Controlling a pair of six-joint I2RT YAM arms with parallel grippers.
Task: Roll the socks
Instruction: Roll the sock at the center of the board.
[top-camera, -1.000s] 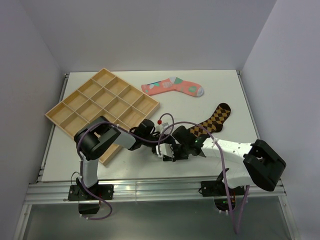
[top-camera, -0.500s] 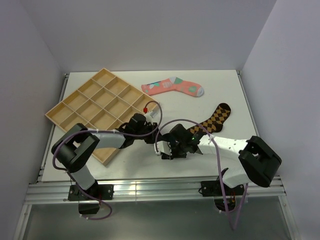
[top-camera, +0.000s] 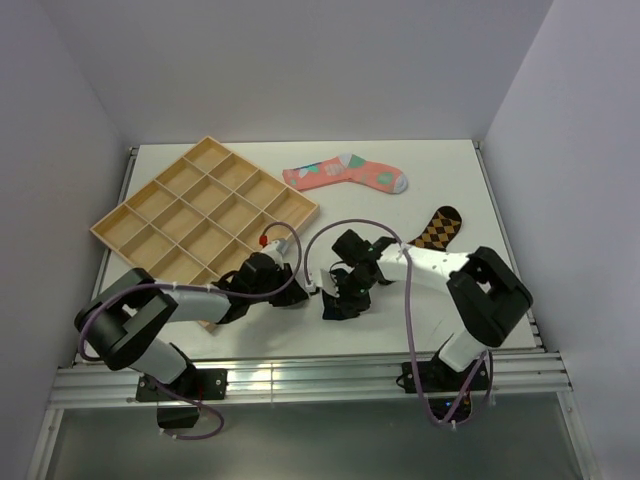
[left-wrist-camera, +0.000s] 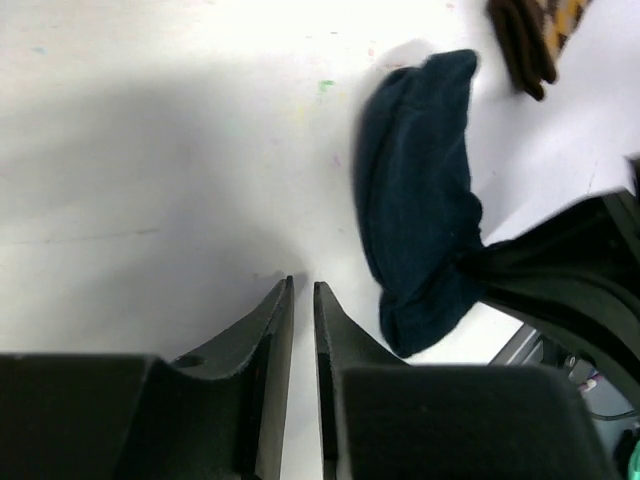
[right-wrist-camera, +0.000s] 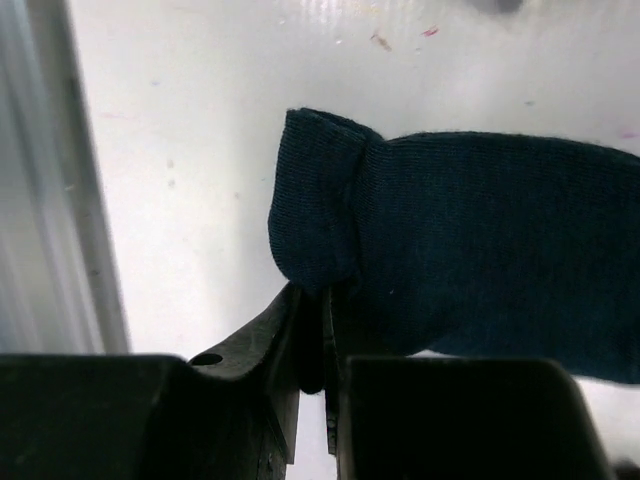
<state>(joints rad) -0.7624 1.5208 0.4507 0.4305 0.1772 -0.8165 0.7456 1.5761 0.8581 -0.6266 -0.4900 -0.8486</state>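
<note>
The short dark navy sock (right-wrist-camera: 470, 250) lies partly folded on the white table; it also shows in the left wrist view (left-wrist-camera: 420, 210) and in the top view (top-camera: 336, 304). My right gripper (right-wrist-camera: 325, 305) is shut on its folded end, seen from above near the front middle (top-camera: 342, 296). My left gripper (left-wrist-camera: 303, 288) is shut and empty, a short way left of the navy sock (top-camera: 298, 295). The brown-and-orange diamond sock (top-camera: 437, 228) lies right of centre, its lower part hidden by my right arm. The pink sock (top-camera: 345, 175) lies flat at the back.
A wooden compartment tray (top-camera: 200, 215) sits at the left, its near corner under my left arm. The table's front edge and metal rail (top-camera: 300, 375) run just below both grippers. The right arm's cable loops over the middle.
My left gripper has drawn back to the left, away from the navy sock. My right arm has swung its elbow inward and still holds the sock near the same spot.
</note>
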